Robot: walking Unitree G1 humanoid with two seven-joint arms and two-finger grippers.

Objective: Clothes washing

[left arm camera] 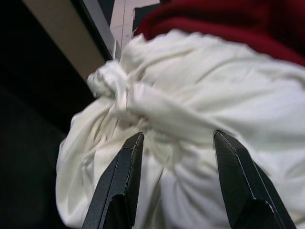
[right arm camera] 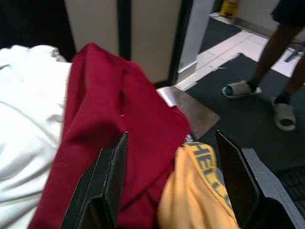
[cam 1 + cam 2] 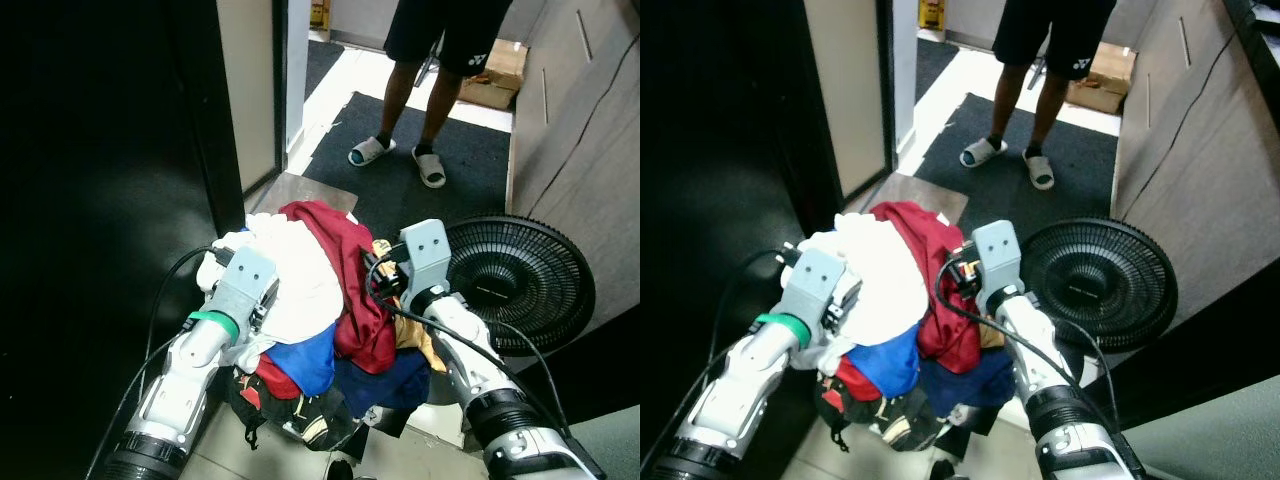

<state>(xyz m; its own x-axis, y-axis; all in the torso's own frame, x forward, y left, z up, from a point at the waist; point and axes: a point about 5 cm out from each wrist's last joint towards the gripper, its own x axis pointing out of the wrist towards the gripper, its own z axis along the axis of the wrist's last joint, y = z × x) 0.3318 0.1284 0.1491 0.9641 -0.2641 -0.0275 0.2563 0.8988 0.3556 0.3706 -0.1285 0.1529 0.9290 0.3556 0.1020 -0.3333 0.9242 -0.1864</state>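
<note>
I hug a heap of clothes (image 3: pixel 320 320) at the centre of the frame, between my two arms. My left gripper (image 1: pixel 174 143) presses against the white shirt (image 1: pixel 200 109) on the heap's left side, fingers spread wide with the bunched cloth between them. My right gripper (image 2: pixel 169 143) sits on the heap's right side, fingers wide too, over the red garment (image 2: pixel 114 124) and the yellow one (image 2: pixel 200 191). Blue cloth (image 3: pixel 305 360) hangs at the heap's lower part. A black fan (image 3: pixel 520 280) stands at the right. A person in sandals (image 3: pixel 430 90) stands on the dark mat (image 3: pixel 400 190) at the top.
</note>
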